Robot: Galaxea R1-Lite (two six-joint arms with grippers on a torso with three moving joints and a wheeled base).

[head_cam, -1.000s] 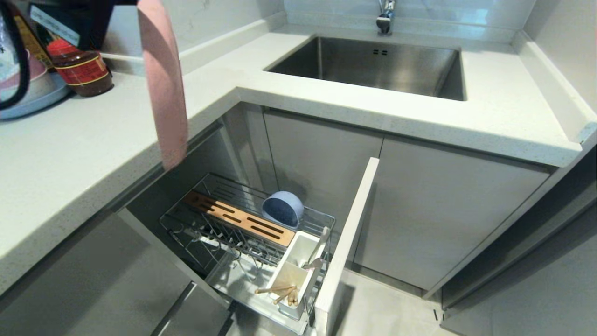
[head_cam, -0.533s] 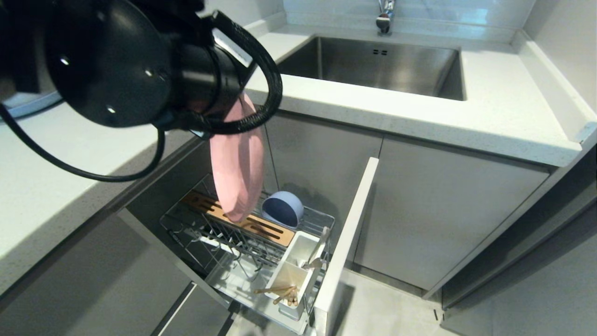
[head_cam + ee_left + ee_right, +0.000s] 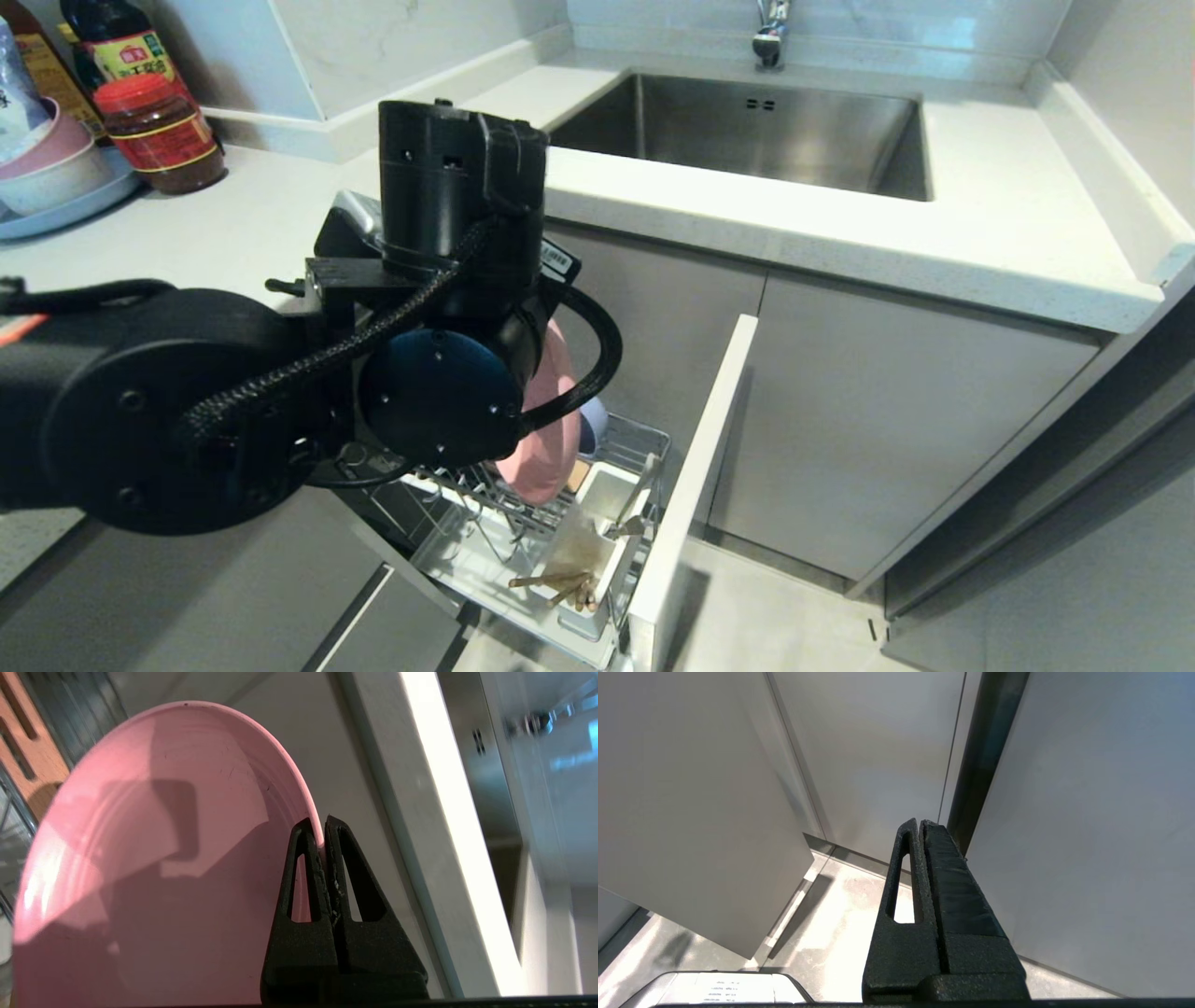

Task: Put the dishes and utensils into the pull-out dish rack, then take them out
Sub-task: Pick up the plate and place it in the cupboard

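My left gripper (image 3: pixel 322 823) is shut on the rim of the pink plate (image 3: pixel 154 858), which it holds on edge. In the head view the left arm fills the left foreground, and the plate (image 3: pixel 553 448) hangs below it, low over the wire dividers of the pull-out dish rack (image 3: pixel 485 523). Only a sliver of the blue-grey bowl (image 3: pixel 596 425) shows behind the plate. Chopsticks (image 3: pixel 560 586) lie in the rack's white utensil box (image 3: pixel 597 537), and a metal utensil (image 3: pixel 642 495) leans in it. My right gripper (image 3: pixel 919 823) is shut and empty, parked low beside cabinet doors.
The rack's pale-grey cabinet front (image 3: pixel 695 485) stands out to the right of the plate. A wooden slotted strip (image 3: pixel 28 742) lies along the rack. On the counter are a sink (image 3: pixel 747 131), a red-lidded jar (image 3: pixel 161 140) and a blue plate (image 3: pixel 65 210) with stacked bowls.
The left arm has lowered the pink plate down to the rack. The arm now hides most of the rack and the bowl.
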